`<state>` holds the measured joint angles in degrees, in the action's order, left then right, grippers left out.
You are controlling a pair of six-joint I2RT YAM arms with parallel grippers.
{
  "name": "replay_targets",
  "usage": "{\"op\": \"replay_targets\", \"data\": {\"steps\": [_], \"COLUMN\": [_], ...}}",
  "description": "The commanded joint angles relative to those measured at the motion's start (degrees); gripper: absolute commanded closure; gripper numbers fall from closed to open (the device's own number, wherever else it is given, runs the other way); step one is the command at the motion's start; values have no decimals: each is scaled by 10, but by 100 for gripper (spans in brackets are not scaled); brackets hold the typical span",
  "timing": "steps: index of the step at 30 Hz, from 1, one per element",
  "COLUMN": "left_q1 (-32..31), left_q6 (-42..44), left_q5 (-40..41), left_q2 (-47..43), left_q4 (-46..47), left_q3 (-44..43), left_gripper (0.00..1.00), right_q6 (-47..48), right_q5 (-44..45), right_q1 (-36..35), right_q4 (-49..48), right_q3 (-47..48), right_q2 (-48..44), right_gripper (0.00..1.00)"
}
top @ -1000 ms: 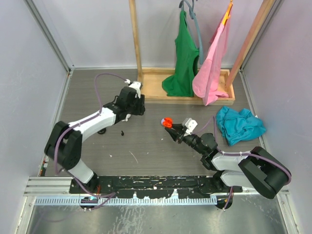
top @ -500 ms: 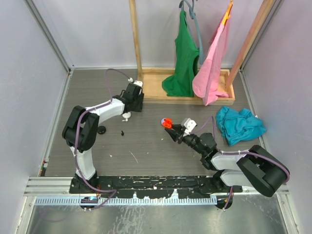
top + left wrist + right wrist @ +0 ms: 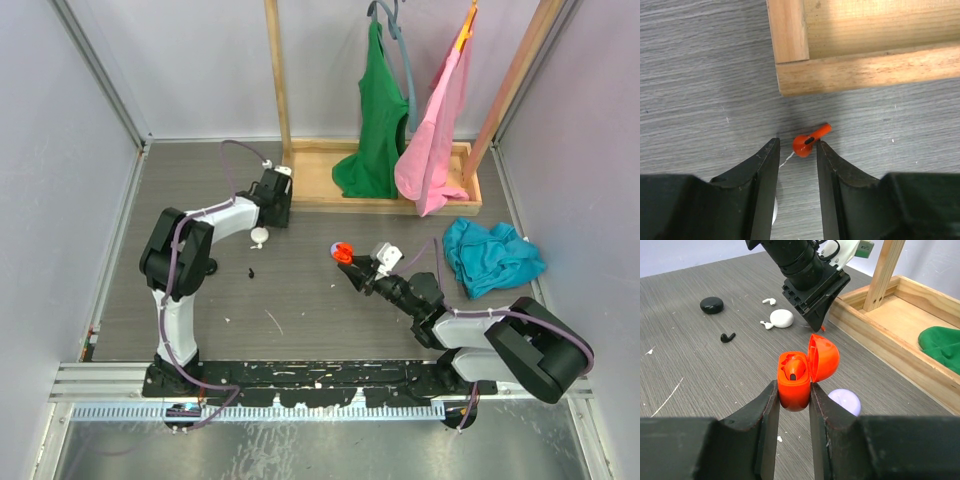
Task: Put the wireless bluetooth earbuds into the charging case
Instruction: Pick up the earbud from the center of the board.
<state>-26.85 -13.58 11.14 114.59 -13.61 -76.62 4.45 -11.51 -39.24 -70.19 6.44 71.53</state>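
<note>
A red earbud (image 3: 810, 142) lies on the table by the wooden tray corner. It sits just at the tips of my left gripper (image 3: 796, 146), which is open, with its right fingertip beside the stem. In the top view the left gripper (image 3: 275, 203) is at the rack base. My right gripper (image 3: 792, 390) is shut on the red charging case (image 3: 795, 382), whose lid is open, with one red earbud (image 3: 794, 371) seated inside. It holds the case above the table (image 3: 343, 252). A black earbud (image 3: 727, 337) and white earbuds (image 3: 769, 301) lie loose.
A white case (image 3: 781, 318), a black case (image 3: 712, 305) and a lilac case (image 3: 845, 401) lie on the table. The wooden rack base (image 3: 320, 190) with hanging green and pink garments stands at the back. A teal cloth (image 3: 490, 255) lies at the right.
My left arm has come down near the rack corner, bringing its open gripper over the red earbud. The right gripper holds the case almost still.
</note>
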Motion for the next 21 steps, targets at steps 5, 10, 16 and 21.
{"op": "replay_targets", "data": {"steps": [5,10,16,21], "left_q1": [6,6,5,3], "left_q6": [6,9,19,49], "left_q5": [-10,-16,-33,-77], "left_q2": [20,20,-12,-73], "left_q4": [5,1,2,11], "left_q3": [-31,-27,8,69], "left_gripper": [68,81,89,91], "right_q6": [12,11,8,8], "right_q5": [4,4,2,1], "right_q1": [-1,-1,-1,-1], "right_q4": [-28,-28,-29,-29], "right_q3": [20,20,20,22], "right_q2": [2,3,2,5], "right_gripper": [99,99,99,99]}}
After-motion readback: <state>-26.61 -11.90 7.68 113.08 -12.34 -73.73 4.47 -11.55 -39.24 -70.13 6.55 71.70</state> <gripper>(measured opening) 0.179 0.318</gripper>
